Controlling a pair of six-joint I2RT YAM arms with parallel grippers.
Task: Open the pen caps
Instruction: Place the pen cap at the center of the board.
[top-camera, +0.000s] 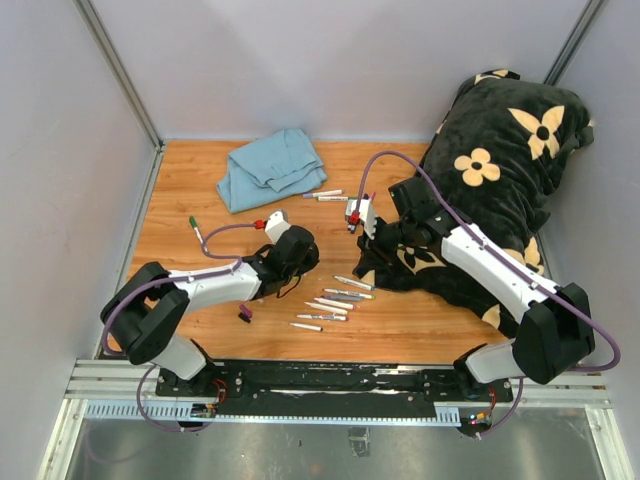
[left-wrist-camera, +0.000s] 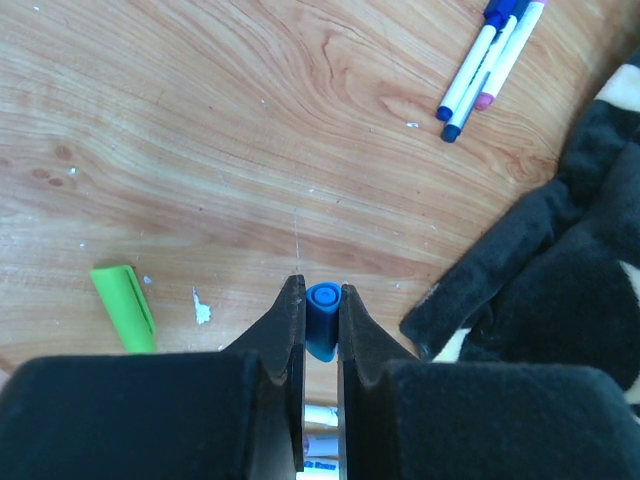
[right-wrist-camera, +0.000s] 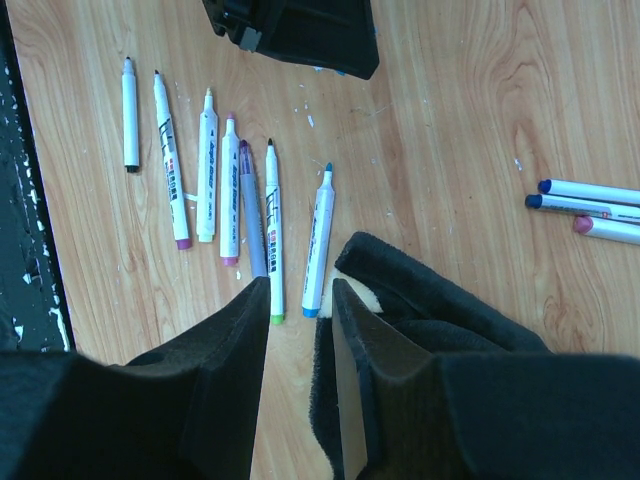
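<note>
The left end effector (left-wrist-camera: 321, 296) pinches a blue cap (left-wrist-camera: 322, 335), with the edge of the black cushion (left-wrist-camera: 470, 310) near beside it. The right end effector (right-wrist-camera: 300, 295) has a narrow gap, empty, above the desk (right-wrist-camera: 450, 120).

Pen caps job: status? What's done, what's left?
Done: seven markers lie in a row with tips bare, and a green cap lies loose. In hand: the left pincer is shut on a blue cap. Left: three markers by the dark cloth still wear caps.

blue cap (left-wrist-camera: 322, 320) gripped; green cap (left-wrist-camera: 125, 308) loose
</note>
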